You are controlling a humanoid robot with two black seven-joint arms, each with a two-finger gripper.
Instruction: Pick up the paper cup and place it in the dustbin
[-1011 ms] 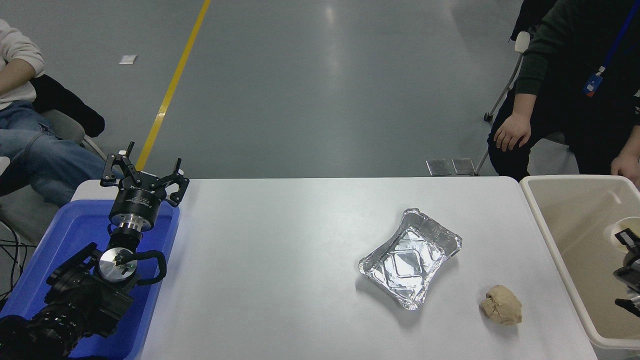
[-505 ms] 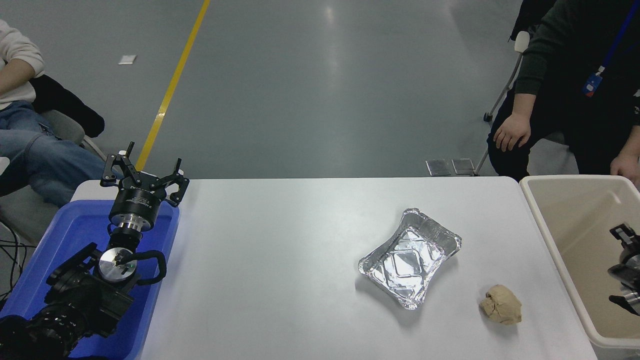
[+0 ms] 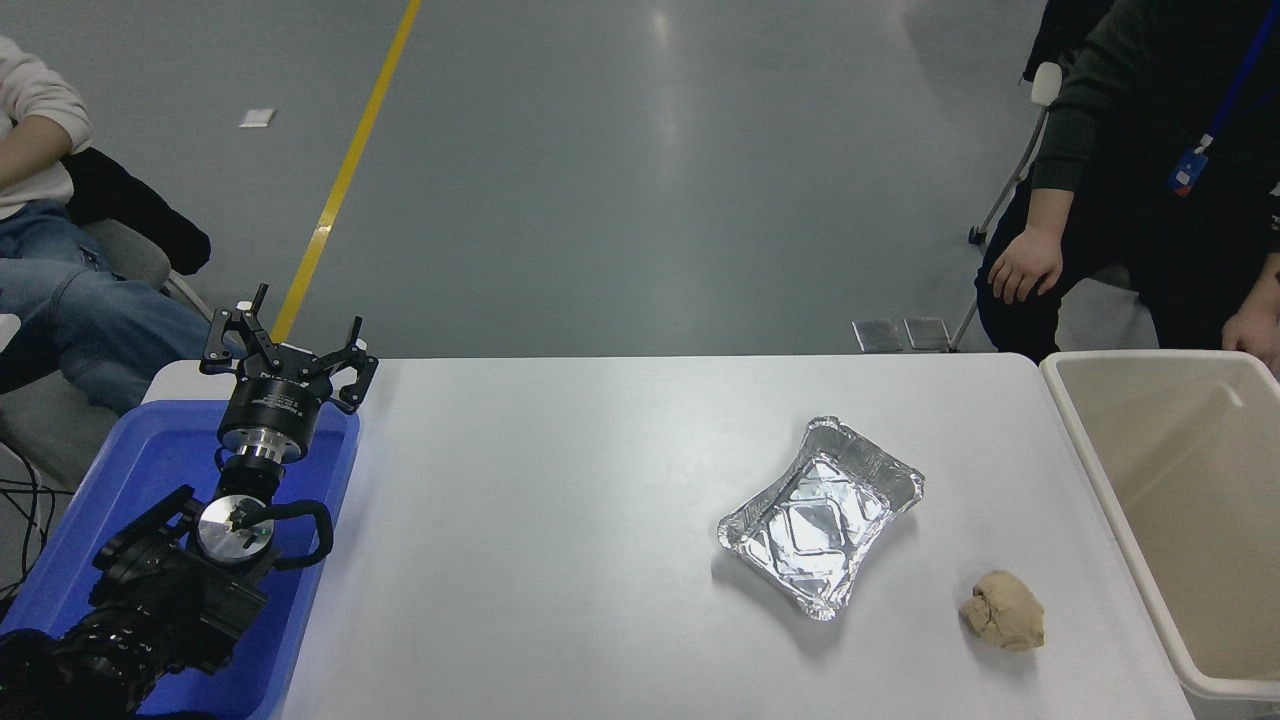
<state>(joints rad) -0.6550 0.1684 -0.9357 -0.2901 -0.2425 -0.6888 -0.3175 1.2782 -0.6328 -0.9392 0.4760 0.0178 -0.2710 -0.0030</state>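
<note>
**Entry: paper cup and dustbin, present state**

Paper cup: not visible anywhere on the table or in the shown part of the bin; possibly it lies in the bin's cut-off right portion, but this cannot be confirmed.

Dustbin [image 3: 1075, 440]: beige, deep-walled, at the table's right end, partly out of frame.

Right gripper: out of view, so its direction from the cup cannot be told.

Left gripper [image 3: 290, 345]: fingers spread apart, holding nothing, parked over the blue tray [image 3: 140, 470] at the far left, well apart from the dustbin. The right arm's side is nearer the bin.

Also present: foil tray [image 3: 820, 515]; crumpled brown lump [image 3: 1003, 610]; white table [image 3: 560, 520].
</note>
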